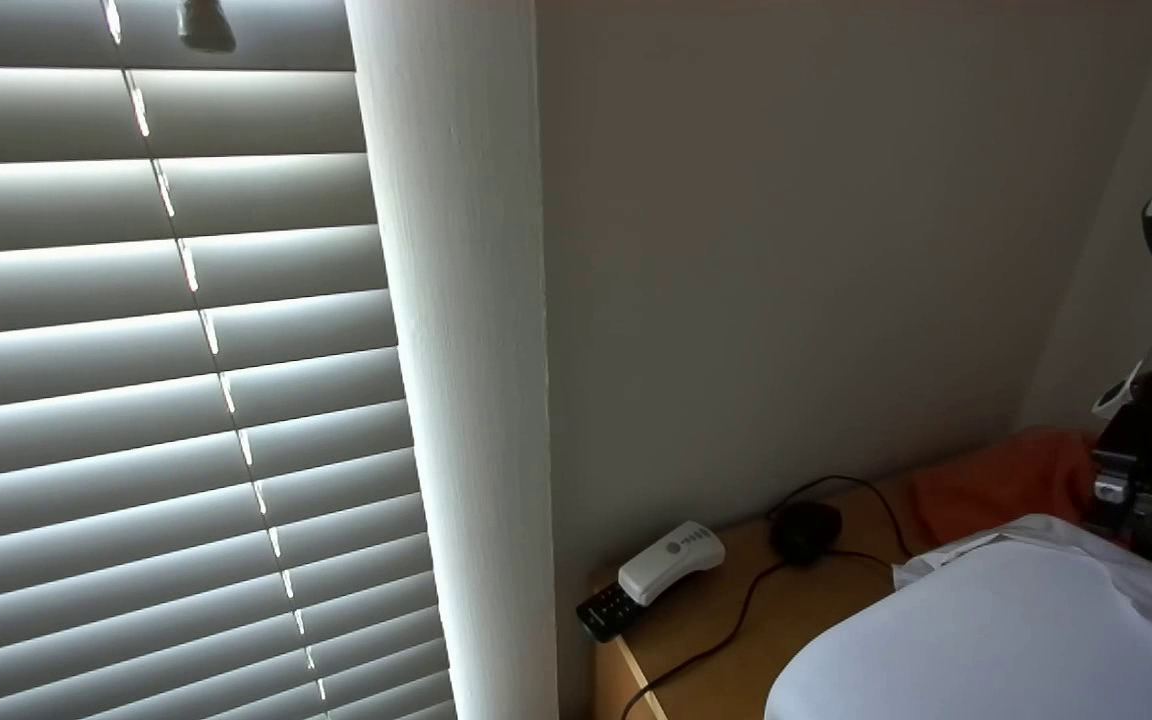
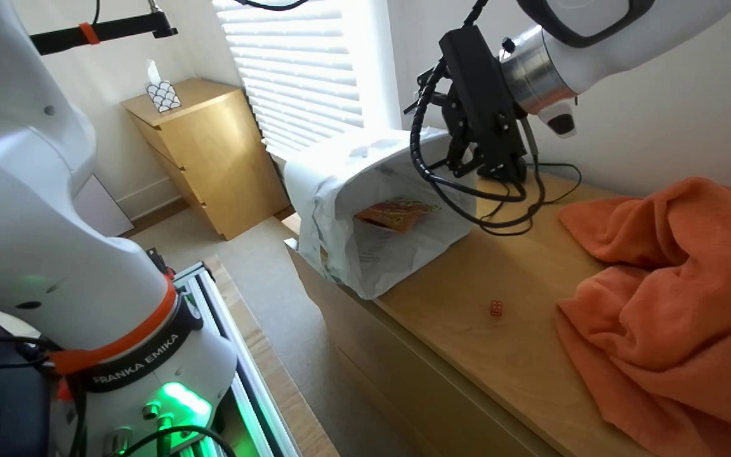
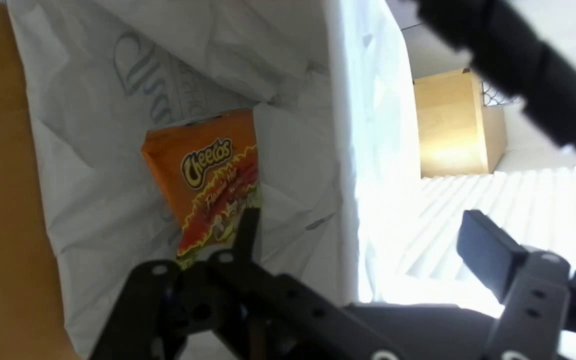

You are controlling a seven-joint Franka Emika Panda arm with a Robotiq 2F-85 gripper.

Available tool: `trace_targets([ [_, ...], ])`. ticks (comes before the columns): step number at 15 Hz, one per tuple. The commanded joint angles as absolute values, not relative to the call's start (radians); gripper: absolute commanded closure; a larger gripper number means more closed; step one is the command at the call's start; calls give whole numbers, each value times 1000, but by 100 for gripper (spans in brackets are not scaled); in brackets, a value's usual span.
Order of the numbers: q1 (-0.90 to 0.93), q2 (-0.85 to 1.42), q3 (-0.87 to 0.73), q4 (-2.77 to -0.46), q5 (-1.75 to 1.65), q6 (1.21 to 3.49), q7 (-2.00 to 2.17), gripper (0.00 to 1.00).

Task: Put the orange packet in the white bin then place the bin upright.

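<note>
The white bin (image 2: 315, 184), lined with a white bag, lies on its side on the wooden dresser, and its mouth shows in an exterior view. It also shows in an exterior view (image 1: 956, 640) and in the wrist view (image 3: 298, 150). The orange packet (image 3: 208, 175), a Cheetos bag, lies inside the bin; it also shows in an exterior view (image 2: 397, 214). My gripper (image 3: 368, 237) is open at the bin's rim. In the wrist view one finger is over the bin's inside and one is beyond its outer side, with the rim between them. Contact with the rim cannot be told.
An orange cloth (image 2: 676, 304) lies crumpled on the dresser top (image 2: 467, 355). A small red die (image 2: 496, 308) sits near the bin. A black object with cables (image 1: 804, 530), a white device (image 1: 671, 562) and a black remote (image 1: 608, 610) lie near the wall and blinds (image 1: 186, 400).
</note>
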State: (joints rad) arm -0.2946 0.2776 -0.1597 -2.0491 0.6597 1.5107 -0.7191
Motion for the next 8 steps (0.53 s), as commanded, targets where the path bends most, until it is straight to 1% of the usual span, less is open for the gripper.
trace_targets([
  [1, -285, 291, -161, -2060, 686, 1500, -646, 26],
  [2, -286, 293, -161, -2060, 686, 1500, -639, 26],
  [3, -286, 294, -161, -2061, 685, 1501, -635, 32],
  [6, -290, 286, -164, -2067, 681, 1503, -632, 57],
  [8, -292, 277, -167, -2069, 672, 1506, -641, 71],
])
